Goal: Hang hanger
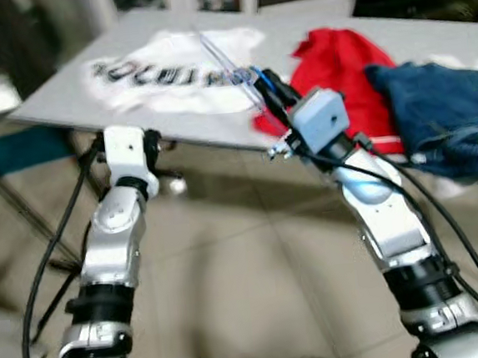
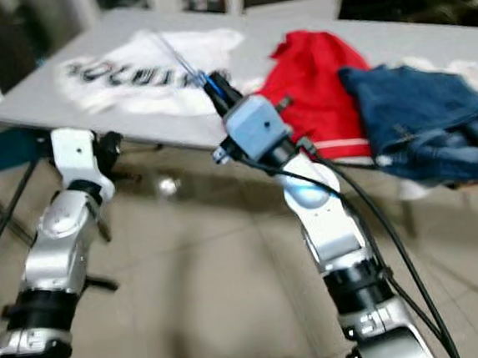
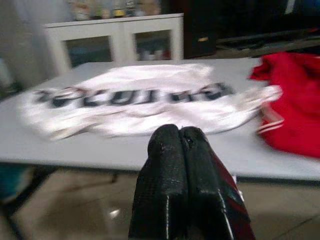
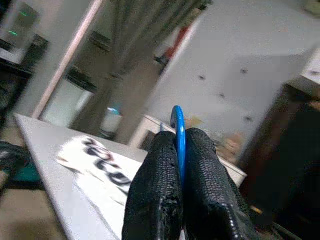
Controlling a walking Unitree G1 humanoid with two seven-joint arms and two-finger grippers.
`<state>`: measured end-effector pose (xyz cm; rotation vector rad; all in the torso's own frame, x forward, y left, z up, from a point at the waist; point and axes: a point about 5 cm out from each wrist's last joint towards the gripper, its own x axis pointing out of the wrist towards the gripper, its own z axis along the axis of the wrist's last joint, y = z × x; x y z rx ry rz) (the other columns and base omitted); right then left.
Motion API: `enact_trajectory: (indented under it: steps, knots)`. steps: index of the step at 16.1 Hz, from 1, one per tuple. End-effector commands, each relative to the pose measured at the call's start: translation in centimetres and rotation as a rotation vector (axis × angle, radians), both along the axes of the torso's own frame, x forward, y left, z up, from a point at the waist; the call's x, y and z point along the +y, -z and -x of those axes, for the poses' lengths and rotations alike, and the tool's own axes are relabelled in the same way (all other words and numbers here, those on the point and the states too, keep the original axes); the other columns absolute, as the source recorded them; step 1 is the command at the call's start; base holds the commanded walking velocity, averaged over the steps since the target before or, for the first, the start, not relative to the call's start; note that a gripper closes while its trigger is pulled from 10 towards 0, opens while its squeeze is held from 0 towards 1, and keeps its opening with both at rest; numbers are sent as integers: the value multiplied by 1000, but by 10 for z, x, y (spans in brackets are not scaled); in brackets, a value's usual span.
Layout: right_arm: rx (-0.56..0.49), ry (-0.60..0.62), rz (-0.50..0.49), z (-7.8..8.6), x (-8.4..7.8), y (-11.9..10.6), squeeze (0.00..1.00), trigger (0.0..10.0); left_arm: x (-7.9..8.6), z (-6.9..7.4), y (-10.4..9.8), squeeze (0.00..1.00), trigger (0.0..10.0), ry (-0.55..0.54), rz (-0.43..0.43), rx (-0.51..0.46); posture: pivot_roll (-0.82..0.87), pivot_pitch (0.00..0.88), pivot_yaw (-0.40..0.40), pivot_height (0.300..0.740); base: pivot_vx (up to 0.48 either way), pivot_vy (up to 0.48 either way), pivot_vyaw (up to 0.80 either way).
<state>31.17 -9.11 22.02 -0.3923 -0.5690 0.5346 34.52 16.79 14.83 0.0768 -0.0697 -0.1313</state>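
Observation:
My right gripper (image 1: pixel 266 81) is shut on a thin blue hanger (image 1: pixel 227 63), held over the front edge of the grey table (image 1: pixel 64 98). The hanger's wire runs from the fingers back across a white printed T-shirt (image 1: pixel 171 68) lying on the table. In the right wrist view the blue hook (image 4: pixel 177 117) sticks up between the closed fingers (image 4: pixel 155 170). My left gripper (image 3: pixel 179 131) is shut on nothing and hangs just below the table's front edge (image 1: pixel 154 143), left of the right arm.
A red garment (image 1: pixel 338 70) and blue jeans (image 1: pixel 442 111) lie on the table's right half. Black folding legs (image 1: pixel 15 207) stand under the table at the left. A white cabinet (image 3: pixel 120 40) stands behind the table. Tiled floor (image 1: pixel 249 295) lies below my arms.

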Motion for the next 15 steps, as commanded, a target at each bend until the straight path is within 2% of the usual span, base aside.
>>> enact_trajectory:
  steps: [1,15]
  knots:
    - [-10,13,-17,-2,-5,-5,0,10000,-7,-2,-5,0,10000,27,-22,-14,-2,0,28,740,469,0,0]
    - [-11,10,-13,-1,-5,-5,0,10000,-7,0,-4,0,10000,28,-23,-18,0,0,26,740,467,0,0]
